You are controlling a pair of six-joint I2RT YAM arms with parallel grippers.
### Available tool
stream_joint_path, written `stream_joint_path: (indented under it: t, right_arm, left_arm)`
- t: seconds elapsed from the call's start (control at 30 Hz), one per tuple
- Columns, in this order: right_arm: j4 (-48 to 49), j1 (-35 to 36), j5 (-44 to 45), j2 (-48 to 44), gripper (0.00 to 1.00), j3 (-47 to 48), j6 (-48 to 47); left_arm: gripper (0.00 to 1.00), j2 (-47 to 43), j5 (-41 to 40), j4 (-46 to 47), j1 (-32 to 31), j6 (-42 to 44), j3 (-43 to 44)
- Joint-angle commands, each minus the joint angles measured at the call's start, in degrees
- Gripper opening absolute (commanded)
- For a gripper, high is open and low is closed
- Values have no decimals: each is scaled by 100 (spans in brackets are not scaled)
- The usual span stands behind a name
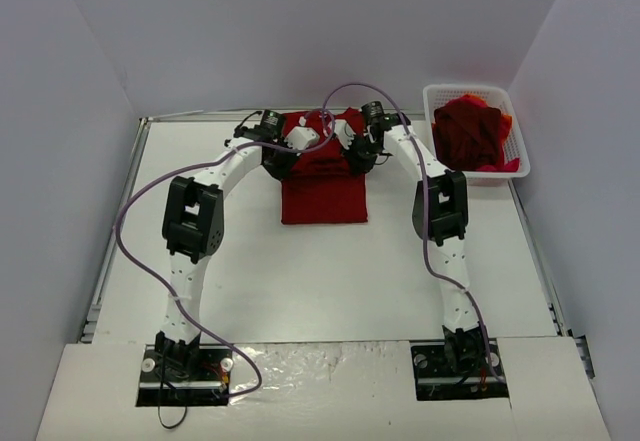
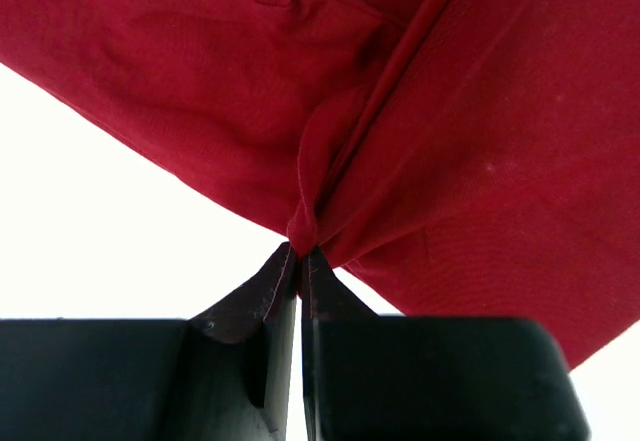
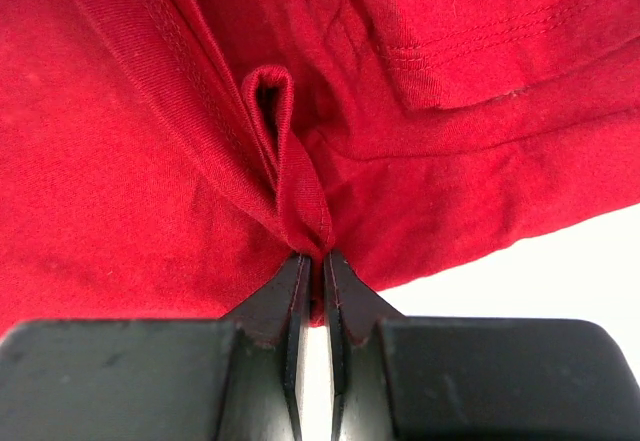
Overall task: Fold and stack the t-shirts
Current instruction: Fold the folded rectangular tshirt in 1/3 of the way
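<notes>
**As Gripped at Two Points: Dark Red T-Shirt, Roughly Rectangular**

Where it lay toward the far side of the white table (image 1: 330, 281), the dark red t-shirt (image 1: 322, 196) formed a rough rectangle, its far edge bunched between the arms. Its left gripper (image 2: 300, 256) was closed, pinching a gathered pleat of soft knit cloth. Its right gripper (image 3: 312, 261) was closed on a narrow upright fold beside a stitched hem. More red t-shirts (image 1: 470, 131) sat heaped in the white mesh basket (image 1: 520, 146) at the far right.

Both arms arch inward. The left pincer (image 2: 302, 253) and the right pincer (image 3: 313, 258) face each other, jaws pressed together, each nipping the t-shirt (image 2: 450, 161) at its tips.
</notes>
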Motion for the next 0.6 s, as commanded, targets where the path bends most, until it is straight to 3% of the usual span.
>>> stream_joint_path:
  t: [0.0, 0.1, 0.3, 0.4, 0.57]
  right_arm:
    - [-18, -75, 192, 249, 1, 247, 88]
    - [-9, -75, 219, 355, 6, 343, 124]
    - [35, -84, 272, 417, 43, 379, 194]
    - [131, -93, 324, 355, 50, 379, 290]
    - [622, -119, 412, 14, 55, 247, 562]
  left_arm:
    - [2, 51, -209, 64, 56, 14, 235]
    - [3, 95, -270, 90, 47, 14, 235]
    - [19, 112, -410, 116, 21, 5, 200]
    - [30, 51, -534, 195, -5, -4, 200]
    - [34, -133, -999, 450, -58, -74, 296]
